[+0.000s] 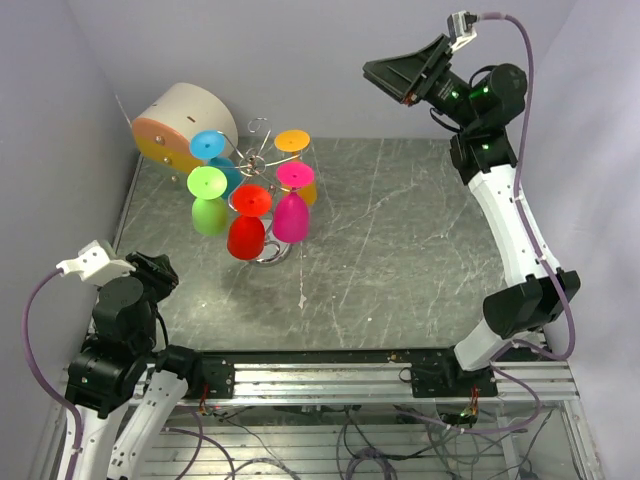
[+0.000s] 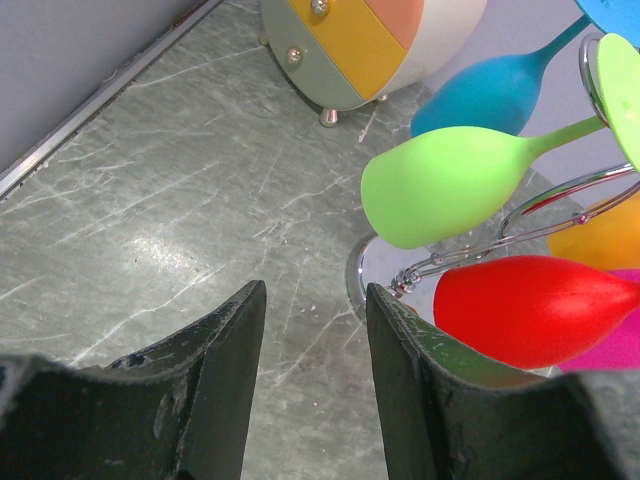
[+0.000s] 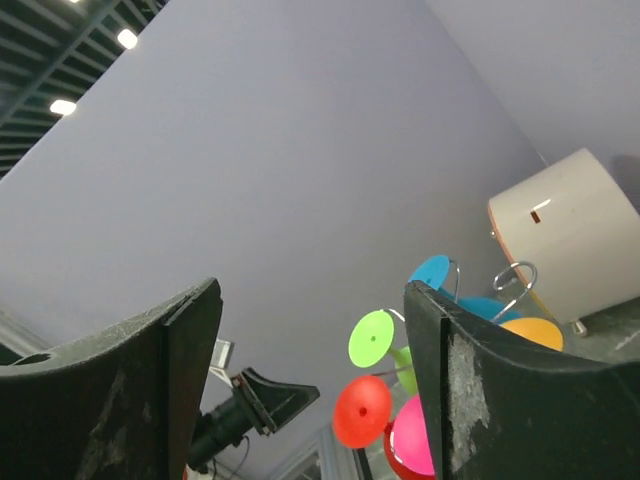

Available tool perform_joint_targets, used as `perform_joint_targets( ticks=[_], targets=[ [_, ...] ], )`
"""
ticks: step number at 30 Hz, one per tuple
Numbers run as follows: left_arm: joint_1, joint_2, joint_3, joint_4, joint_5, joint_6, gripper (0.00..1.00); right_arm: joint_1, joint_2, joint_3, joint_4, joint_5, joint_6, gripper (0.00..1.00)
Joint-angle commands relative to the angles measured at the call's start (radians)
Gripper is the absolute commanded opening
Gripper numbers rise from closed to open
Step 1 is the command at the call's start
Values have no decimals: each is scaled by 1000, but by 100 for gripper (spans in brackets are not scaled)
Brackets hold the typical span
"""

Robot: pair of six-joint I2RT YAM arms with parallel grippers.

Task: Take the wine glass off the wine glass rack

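The silver wire wine glass rack (image 1: 262, 160) stands at the back left of the table, with its shiny round base (image 2: 362, 272) showing in the left wrist view. Upside-down glasses hang from it: blue (image 1: 212, 148), green (image 1: 208, 200), red (image 1: 247, 225), pink (image 1: 292, 205) and orange (image 1: 295, 150). My left gripper (image 1: 160, 272) is open and empty, well above the table at the front left. The green (image 2: 440, 185) and red (image 2: 530, 310) glasses hang just ahead to its right. My right gripper (image 1: 395, 75) is open and empty, raised high at the back right, and faces the rack (image 3: 515, 275).
A beige-and-orange cylinder with small drawers (image 1: 180, 125) lies on its side behind the rack, against the left wall; it also shows in the left wrist view (image 2: 370, 40). The grey marble tabletop (image 1: 400, 240) is bounded by walls at the left and back.
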Motion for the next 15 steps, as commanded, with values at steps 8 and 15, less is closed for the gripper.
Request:
perform_joint_targets(
  ticks=[8,15],
  targets=[
    [-9,14,13,30,1,6,55,121,281,598,-749,230,-345,15],
    [-8,11,10,33,1,6,55,133,309,539,-809,337,-351,19]
  ],
)
